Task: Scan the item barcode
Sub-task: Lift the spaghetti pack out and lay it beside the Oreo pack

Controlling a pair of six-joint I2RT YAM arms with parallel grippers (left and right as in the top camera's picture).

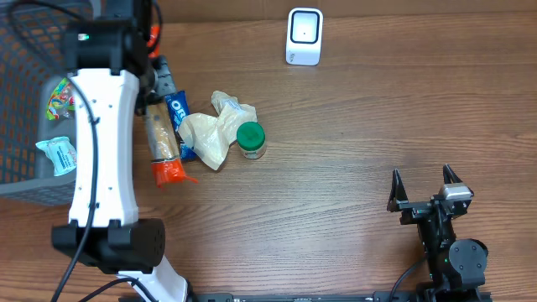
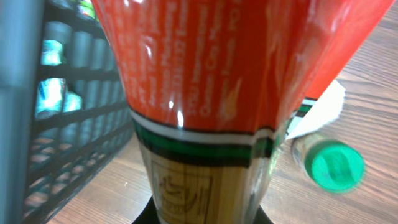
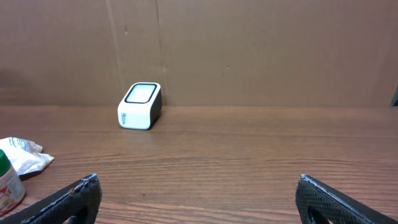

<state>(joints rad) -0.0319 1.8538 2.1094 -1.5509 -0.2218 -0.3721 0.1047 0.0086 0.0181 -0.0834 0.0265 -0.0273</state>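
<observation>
Snack packet [image 2: 205, 74] in closed left tool [image 1: 158, 94]

Ahead of the right fingers [image 3: 69, 200] the table [image 3: 236, 162] lies bare as far as the scanner [image 3: 140, 106]. The red packet [image 2: 236, 62] fills the room ahead of the left fingers [image 2: 142, 219]. The wire basket [image 2: 18, 93] stands close on their left, and the green-capped bottle [image 2: 336, 167] on their right.

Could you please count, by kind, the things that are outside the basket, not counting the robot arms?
Long packet with orange end: 1
Blue Oreo packet: 1
Crumpled pale bag: 1
Green-lidded jar: 1
White scanner: 1
Total: 5
</observation>
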